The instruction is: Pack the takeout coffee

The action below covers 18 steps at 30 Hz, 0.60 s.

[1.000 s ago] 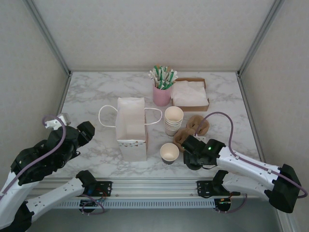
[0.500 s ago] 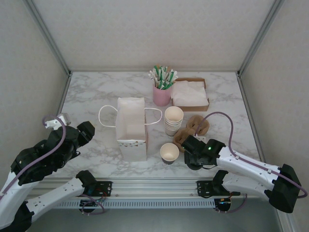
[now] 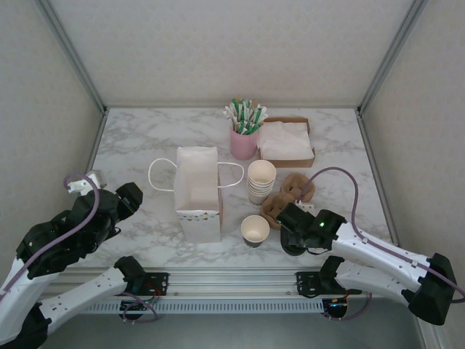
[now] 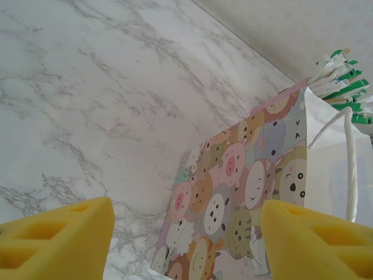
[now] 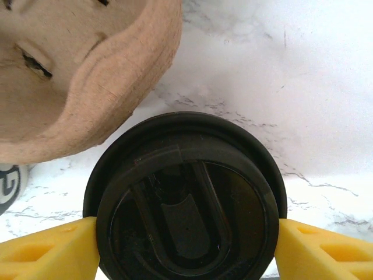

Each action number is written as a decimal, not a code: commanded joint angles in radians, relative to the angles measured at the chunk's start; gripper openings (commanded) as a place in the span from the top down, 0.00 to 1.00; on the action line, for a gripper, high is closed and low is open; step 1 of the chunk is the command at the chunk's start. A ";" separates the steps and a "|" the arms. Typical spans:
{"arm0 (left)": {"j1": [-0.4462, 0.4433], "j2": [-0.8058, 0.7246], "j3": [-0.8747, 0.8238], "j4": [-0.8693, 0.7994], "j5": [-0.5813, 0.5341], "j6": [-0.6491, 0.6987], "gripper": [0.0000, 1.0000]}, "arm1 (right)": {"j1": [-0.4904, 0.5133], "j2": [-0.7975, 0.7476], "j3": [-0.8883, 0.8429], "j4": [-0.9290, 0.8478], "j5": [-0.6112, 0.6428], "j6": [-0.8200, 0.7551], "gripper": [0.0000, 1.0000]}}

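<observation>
- Two yellow fingers of your left gripper (image 4: pixel 186 233) are standing well apart with nothing between them. It is hanging at the far left, facing the printed side of the paper bag (image 3: pixel 197 190).
- That bag is standing upright with its mouth open, so it is looking ready to receive the drink.
- Just right of the bag, near the front edge, the takeout coffee cup (image 3: pixel 255 229) is sitting open and not yet lidded. You are therefore working on the lidding step, I judge, rather than the packing itself.
- Your right gripper (image 5: pixel 186 251) is straddling the black lid (image 5: pixel 186 198), which is lying just beside the pulp carrier (image 5: pixel 76 76). One finger is sitting against each side of the rim, but I cannot tell whether they are clamping it or merely touching.
- Next, you are probably needing a firm squeeze, a straight lift and a short carry left to the cup. A level press should then be seating the lid all round.
</observation>
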<state>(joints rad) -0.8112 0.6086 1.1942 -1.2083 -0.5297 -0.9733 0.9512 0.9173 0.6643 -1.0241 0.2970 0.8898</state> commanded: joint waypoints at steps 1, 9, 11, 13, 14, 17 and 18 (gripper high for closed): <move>-0.010 0.006 -0.004 -0.007 -0.006 -0.018 0.33 | -0.007 -0.021 0.054 -0.070 0.049 0.033 0.25; -0.009 0.005 -0.002 -0.008 -0.013 -0.016 0.33 | -0.007 -0.026 0.180 -0.165 0.080 0.015 0.25; -0.009 0.004 -0.004 -0.008 -0.015 -0.016 0.33 | -0.008 -0.031 0.235 -0.184 0.097 -0.029 0.25; -0.009 0.003 -0.007 -0.007 -0.015 -0.016 0.33 | -0.008 -0.034 0.279 -0.187 0.104 -0.068 0.25; -0.009 0.003 -0.007 -0.009 -0.013 -0.016 0.33 | -0.008 -0.032 0.302 -0.184 0.099 -0.093 0.25; -0.010 0.002 -0.007 -0.010 -0.013 -0.016 0.33 | -0.007 -0.002 0.370 -0.174 0.054 -0.188 0.25; -0.010 0.002 -0.007 -0.010 -0.015 -0.016 0.33 | -0.007 0.015 0.391 -0.172 0.033 -0.224 0.25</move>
<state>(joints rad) -0.8112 0.6086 1.1942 -1.2083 -0.5297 -0.9733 0.9501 0.9051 0.9958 -1.1732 0.3531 0.7826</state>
